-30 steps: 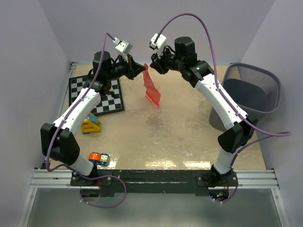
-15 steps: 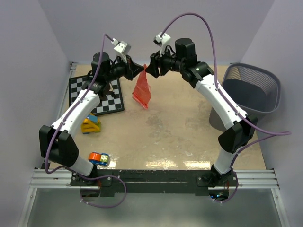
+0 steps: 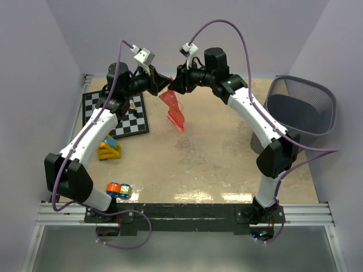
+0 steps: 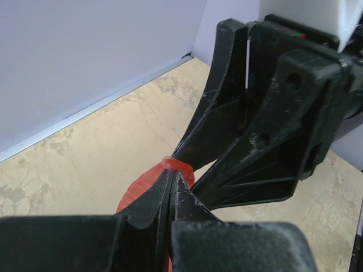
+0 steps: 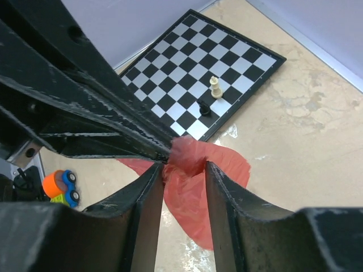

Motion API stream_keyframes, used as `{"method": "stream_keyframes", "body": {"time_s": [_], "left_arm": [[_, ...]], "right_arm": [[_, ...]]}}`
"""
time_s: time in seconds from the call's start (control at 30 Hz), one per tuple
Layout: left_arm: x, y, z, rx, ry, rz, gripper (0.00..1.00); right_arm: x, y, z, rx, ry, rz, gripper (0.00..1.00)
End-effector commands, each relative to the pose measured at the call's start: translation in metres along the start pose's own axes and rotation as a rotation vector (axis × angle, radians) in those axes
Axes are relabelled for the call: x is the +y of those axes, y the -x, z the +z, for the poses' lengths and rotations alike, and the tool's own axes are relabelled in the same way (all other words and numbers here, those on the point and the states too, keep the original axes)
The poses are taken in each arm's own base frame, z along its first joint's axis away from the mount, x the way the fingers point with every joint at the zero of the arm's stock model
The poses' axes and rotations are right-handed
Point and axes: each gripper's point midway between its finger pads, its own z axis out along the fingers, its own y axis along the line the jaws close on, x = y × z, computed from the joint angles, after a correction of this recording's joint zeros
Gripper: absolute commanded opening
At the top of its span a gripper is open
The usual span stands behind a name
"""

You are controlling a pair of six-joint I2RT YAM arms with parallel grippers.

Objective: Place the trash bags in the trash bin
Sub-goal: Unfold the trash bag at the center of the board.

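A red-orange trash bag [image 3: 174, 110] hangs limp above the back of the table. My left gripper [image 3: 164, 89] is shut on its top edge, and the film shows pinched at the tips [image 4: 172, 173]. My right gripper [image 3: 173, 86] faces it tip to tip. Its jaws stand apart on either side of the bunched bag [image 5: 227, 164], just below the left fingers [image 5: 102, 113], with the right gripper [image 5: 184, 170] open. The dark wire-mesh trash bin [image 3: 303, 79] stands at the far right, well away from both grippers.
A chessboard [image 3: 116, 116] with two small pieces [image 5: 211, 96] lies at the back left, under the left arm. A yellow toy [image 3: 109, 150] and an orange-and-blue toy car [image 3: 118, 190] sit near the left front. Walls close the back and both sides.
My right gripper has moved left to meet the left gripper at the bag's top, and its jaws have spread around the film. The bag has swung and twisted below.
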Motion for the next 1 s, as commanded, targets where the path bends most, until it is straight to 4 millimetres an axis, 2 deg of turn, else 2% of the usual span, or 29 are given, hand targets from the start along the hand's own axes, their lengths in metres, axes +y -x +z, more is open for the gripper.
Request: {"method": "stream_keyframes", "body": {"time_s": [0.0,0.13,0.27,0.4,0.47,0.53,0.6,0.7,0.9,0.97], "left_arm": [[-0.016,0.028,-0.01,-0.075,-0.04,0.032,0.0],[-0.018,0.03,-0.01,-0.078,-0.046,0.03,0.0],[-0.019,0.027,-0.012,-0.069,-0.049,0.025,0.0],[-0.021,0.025,-0.015,-0.07,-0.049,0.029,0.0],[-0.02,0.026,-0.017,-0.072,-0.043,0.037,0.0],[-0.02,0.025,-0.017,-0.066,-0.041,0.046,0.0],[-0.019,0.025,-0.019,-0.067,-0.035,0.051,0.0],[-0.015,0.021,-0.021,-0.058,-0.015,0.056,0.0],[0.006,0.009,-0.019,-0.026,0.072,0.046,0.0],[0.014,0.008,-0.017,-0.018,0.119,0.015,0.16]], "right_arm": [[0.01,0.018,-0.002,-0.054,0.049,-0.015,0.37],[0.004,0.017,0.0,-0.057,0.018,-0.009,0.34],[-0.006,0.025,0.002,-0.085,-0.036,0.002,0.31],[-0.017,0.024,0.011,-0.079,-0.074,0.003,0.18],[-0.036,0.018,0.01,-0.065,-0.172,0.01,0.17],[-0.045,0.011,0.01,-0.046,-0.201,0.007,0.1],[-0.048,0.007,0.01,-0.041,-0.204,0.006,0.03],[-0.054,0.003,0.009,-0.034,-0.236,-0.002,0.0],[-0.044,0.02,0.001,-0.074,-0.205,-0.042,0.0],[-0.045,0.025,-0.004,-0.09,-0.232,-0.031,0.0]]}}
